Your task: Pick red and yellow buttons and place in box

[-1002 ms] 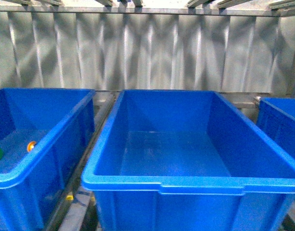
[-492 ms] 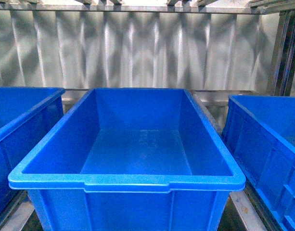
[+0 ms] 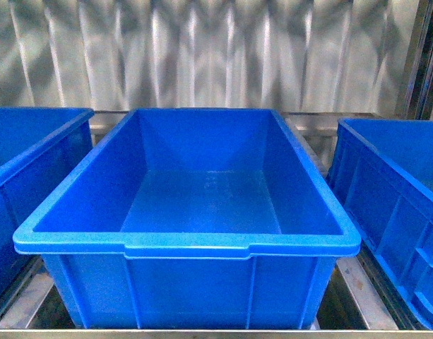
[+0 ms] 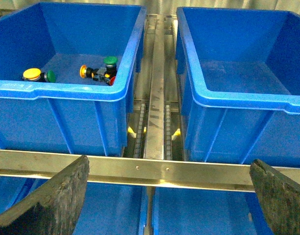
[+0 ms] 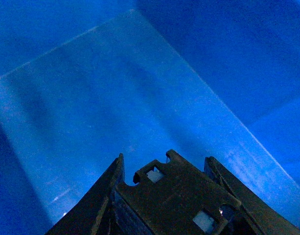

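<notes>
In the left wrist view, a yellow button (image 4: 31, 74) and a second yellow button (image 4: 83, 71) lie on the floor of the left blue bin (image 4: 66, 115). A red button (image 4: 112, 81) lies beside them, half hidden by the bin's rim. My left gripper (image 4: 169, 164) is open and empty, low in front of the rack and well short of the bin, its dark fingers (image 4: 47, 200) wide apart. The box (image 3: 188, 244) stands empty in the middle of the front view. My right gripper (image 5: 165, 159) is closed on a black button body and hangs over a bare blue bin floor (image 5: 115, 98). Neither gripper shows in the front view.
Green-capped buttons (image 4: 110, 61) (image 4: 51, 76) lie among the others in the left bin. An empty blue bin (image 4: 247, 98) stands beside it across a metal rail (image 4: 157, 122). A steel crossbar (image 4: 154, 169) runs in front. More blue bins (image 3: 25, 162) (image 3: 400, 205) flank the box.
The front view has swung right and tipped down. The left bin with its buttons slid mostly out of frame, and the middle box is now centred with another bin showing at the right.
</notes>
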